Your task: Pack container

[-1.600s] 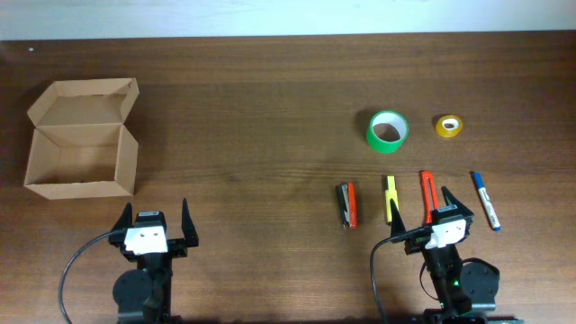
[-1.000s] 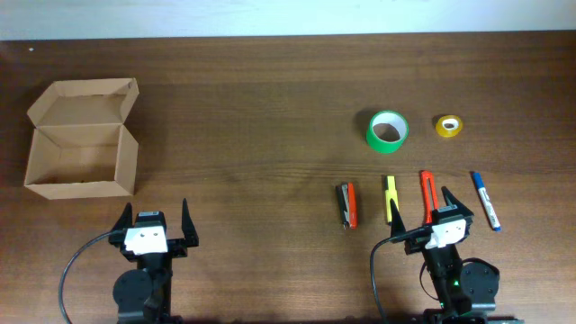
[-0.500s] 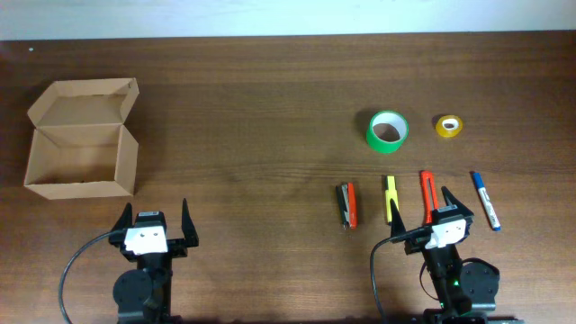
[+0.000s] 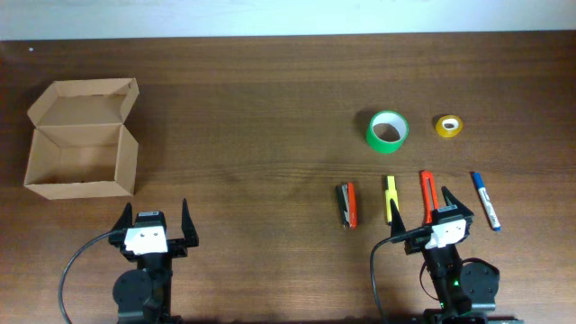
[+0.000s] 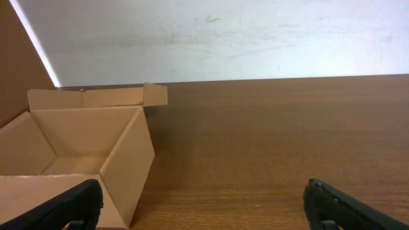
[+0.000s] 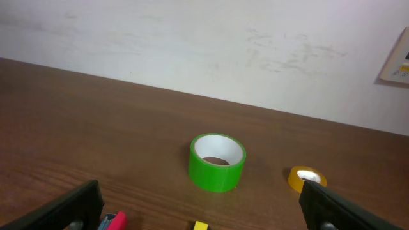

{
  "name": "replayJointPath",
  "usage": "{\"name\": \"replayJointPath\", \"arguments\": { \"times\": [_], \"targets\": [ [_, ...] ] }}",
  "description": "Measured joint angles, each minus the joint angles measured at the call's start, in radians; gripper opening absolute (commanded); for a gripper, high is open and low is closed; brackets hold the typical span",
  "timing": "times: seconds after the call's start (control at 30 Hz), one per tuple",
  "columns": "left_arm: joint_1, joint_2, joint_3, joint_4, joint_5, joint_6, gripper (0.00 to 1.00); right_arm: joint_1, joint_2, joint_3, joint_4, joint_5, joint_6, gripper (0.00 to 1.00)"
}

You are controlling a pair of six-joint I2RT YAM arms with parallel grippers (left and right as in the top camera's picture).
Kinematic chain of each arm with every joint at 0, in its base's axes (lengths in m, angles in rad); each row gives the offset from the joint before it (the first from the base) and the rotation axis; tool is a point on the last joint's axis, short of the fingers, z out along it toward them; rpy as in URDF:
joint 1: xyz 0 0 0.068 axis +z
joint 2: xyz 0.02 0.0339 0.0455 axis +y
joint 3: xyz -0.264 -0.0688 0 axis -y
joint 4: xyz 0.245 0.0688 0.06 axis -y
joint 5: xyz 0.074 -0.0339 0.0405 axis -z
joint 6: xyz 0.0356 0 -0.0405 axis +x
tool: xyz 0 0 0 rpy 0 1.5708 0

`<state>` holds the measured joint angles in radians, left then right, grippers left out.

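**Open carton far left; both grippers spread, nothing held**

The container (image 4: 79,137) is found at the far left of the tabletop (image 4: 261,117), well apart from all other items. It is made of plain matte brown cardboard and is rectangular. The lid flap is folded back toward the wall and the side tabs are splayed. From overhead, its inside is seen bare. In the left wrist view the container (image 5: 83,160) is seen low and oblique, w/ inner walls, floor and one sharp near corner shown.

The tabletop is dark brown wood w/ fine horizontal grain.

On the right side a glossy green tape roll (image 4: 388,130) is laid flat as a wide ring. A smaller yellow tape roll (image 4: 449,126) is laid near it, apart. Nearer the arms, four slim items are set in a row, approx. parallel: an orange-and-black tool (image 4: 346,205), a yellow marker (image 4: 391,198), an orange-red tool (image 4: 428,191) and a blue pen (image 4: 485,201).

Only the green roll is shown whole in the right wrist view. A white wall (image 6: 192,45), partly cut from the overhead view, is also shown there.

The left gripper (image 4: 157,213) is seen w/ black fingers (image 5: 64,207) spread wide and nothing between them. The right gripper (image 4: 436,214) is likewise spread and unloaded, its fingers (image 6: 70,207) at the frame's bottom corners. From overhead it overlaps the near end of the orange-red tool; contact can't be told.
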<state>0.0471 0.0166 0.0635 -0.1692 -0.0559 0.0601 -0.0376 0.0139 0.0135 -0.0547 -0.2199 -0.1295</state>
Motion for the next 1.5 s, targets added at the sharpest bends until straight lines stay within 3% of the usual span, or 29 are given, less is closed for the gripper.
{"name": "replayJointPath", "arguments": {
  "times": [0.53, 0.77, 0.97, 1.23, 1.5],
  "targets": [
    [0.000, 0.000, 0.000, 0.016, 0.009, -0.002, 1.00, 0.000, 0.000, 0.000, 0.000, 0.000, -0.001, 0.99],
    [0.000, 0.000, 0.000, 0.027, 0.133, -0.026, 1.00, 0.000, 0.000, 0.003, 0.061, 0.002, 0.029, 0.99],
    [0.000, 0.050, 0.037, 0.036, 0.165, -0.031, 1.00, 0.000, 0.021, 0.127, -0.054, 0.142, 0.074, 0.99],
    [0.000, 0.315, 0.231, 0.077, 0.181, -0.035, 1.00, -0.014, 0.288, 0.381, -0.092, 0.359, 0.021, 0.99],
    [0.000, 0.715, 0.599, -0.001, 0.215, -0.037, 1.00, -0.281, 0.750, 0.711, -0.148, 0.388, 0.002, 0.99]
  ]
}}
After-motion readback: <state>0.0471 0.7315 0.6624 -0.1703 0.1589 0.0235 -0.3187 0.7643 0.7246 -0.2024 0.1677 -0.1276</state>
